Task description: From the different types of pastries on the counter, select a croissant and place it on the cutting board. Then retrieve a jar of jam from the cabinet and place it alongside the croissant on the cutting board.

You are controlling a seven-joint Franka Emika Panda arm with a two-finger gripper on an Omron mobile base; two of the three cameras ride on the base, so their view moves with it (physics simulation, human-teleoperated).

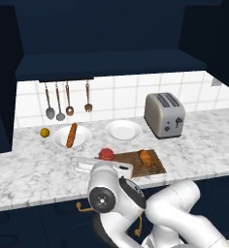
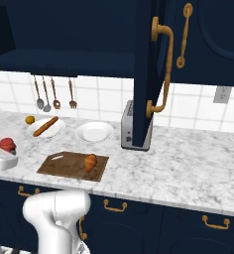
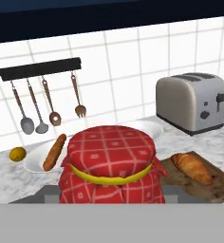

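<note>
Two fingers of my gripper (image 1: 105,160) are closed on the jam jar (image 3: 111,163), which I'm carrying high over the counter (image 1: 34,174), still short of the board (image 2: 64,166). On the board's right half lies the croissant (image 2: 90,162), with bare wood to its left. I'd lower the jar upright onto that bare patch, near the croissant without nudging it, then open the fingers only once it sits flat.

A home kitchen: a marble bench (image 1: 34,169) over navy drawers with brass handles (image 2: 115,205), a white tiled wall (image 1: 126,94), a toaster (image 1: 164,115), utensils hanging on a rail (image 3: 38,69), and navy wall cabinets (image 1: 106,34) above.
</note>
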